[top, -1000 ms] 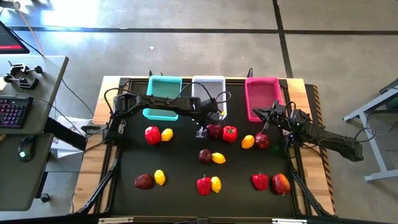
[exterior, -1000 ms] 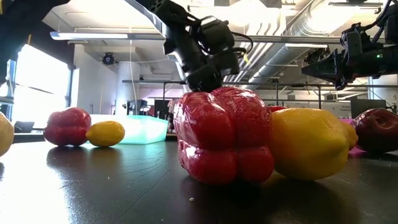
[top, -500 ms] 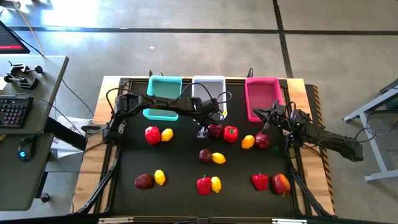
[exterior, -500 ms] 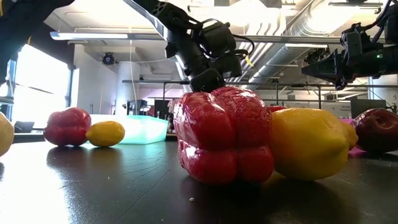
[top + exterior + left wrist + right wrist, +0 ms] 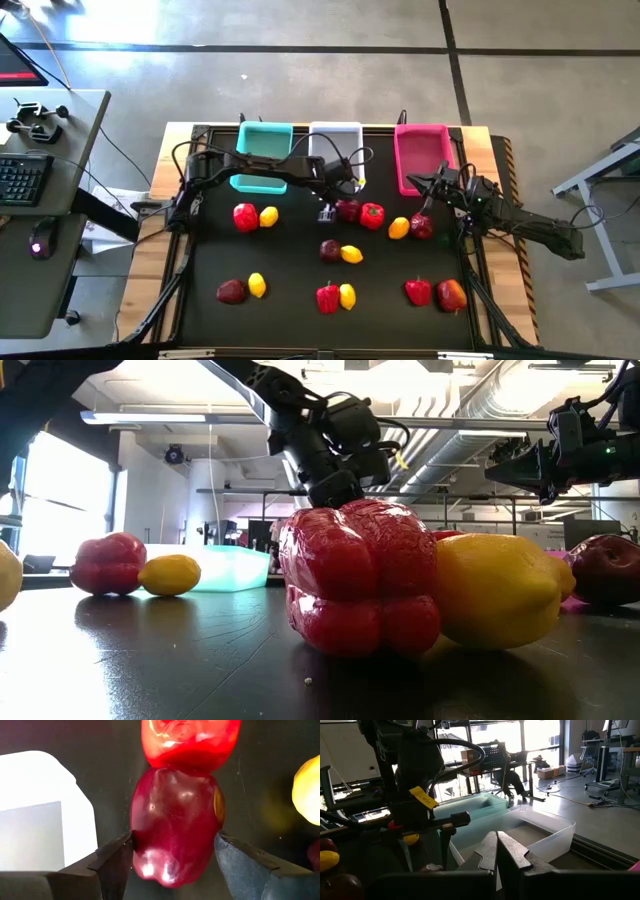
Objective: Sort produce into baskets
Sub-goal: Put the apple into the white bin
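Produce lies scattered over your black table (image 5: 200,310), none of it in a basket. Nearest you in the high view, the front row runs from a maroon fruit (image 5: 231,291) touching a lemon (image 5: 257,286), past a red pepper (image 5: 327,297) and lemon pair at the middle, to a pepper (image 5: 418,291) and a reddish fruit (image 5: 451,295) at the right. Farther back at the middle, another maroon fruit (image 5: 330,250) sits against a lemon (image 5: 351,254). In the next row you have a pepper (image 5: 245,217) and lemon on the left, and a lemon (image 5: 399,228) with a dark fruit (image 5: 422,227) on the right.

Your left gripper (image 5: 175,857) is down at mid-table, its fingers wide apart and straddling a dark red fruit (image 5: 175,825); the left finger (image 5: 117,860) meets its skin and the right one looks just short of it. That fruit touches a red pepper (image 5: 187,742) beyond it.

Your right gripper (image 5: 497,852) hangs above the table's right side with fingers pressed together, holding nothing.

Along the far edge stand the teal basket (image 5: 262,140), the white basket (image 5: 335,135) and the pink basket (image 5: 420,150).
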Available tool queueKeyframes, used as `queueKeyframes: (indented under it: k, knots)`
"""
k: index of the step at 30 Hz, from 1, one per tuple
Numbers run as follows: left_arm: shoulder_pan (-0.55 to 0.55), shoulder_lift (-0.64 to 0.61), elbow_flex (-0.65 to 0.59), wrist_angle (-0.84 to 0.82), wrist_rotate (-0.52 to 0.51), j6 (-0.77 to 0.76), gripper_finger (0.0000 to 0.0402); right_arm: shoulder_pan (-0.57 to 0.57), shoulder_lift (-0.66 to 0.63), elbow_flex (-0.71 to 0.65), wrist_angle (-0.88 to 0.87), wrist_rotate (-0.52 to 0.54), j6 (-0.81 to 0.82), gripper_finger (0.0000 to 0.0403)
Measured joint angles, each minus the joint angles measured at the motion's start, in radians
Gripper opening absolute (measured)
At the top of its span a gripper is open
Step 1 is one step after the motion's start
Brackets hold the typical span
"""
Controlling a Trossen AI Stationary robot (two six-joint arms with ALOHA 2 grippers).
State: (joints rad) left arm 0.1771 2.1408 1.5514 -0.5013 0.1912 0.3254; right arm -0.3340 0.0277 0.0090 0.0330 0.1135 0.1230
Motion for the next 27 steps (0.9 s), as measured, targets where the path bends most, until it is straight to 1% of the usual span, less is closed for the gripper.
queueKeyframes:
  k: [7,20,27]
  knots:
    - [0.0,0.002,-0.001,-0.005,-0.001,0.0,0.0225,0.0,0.0,0.0,0.0,0.0,0.0,0.0]
    - [0.001,0.001,-0.002,-0.029,0.002,0.008,0.0122,0.0,0.0,0.0,0.0,0.0,0.0,0.0]
    - [0.002,0.002,-0.004,-0.029,0.004,0.012,0.0104,0.0,0.0,0.0,0.0,0.0,0.0,0.0]
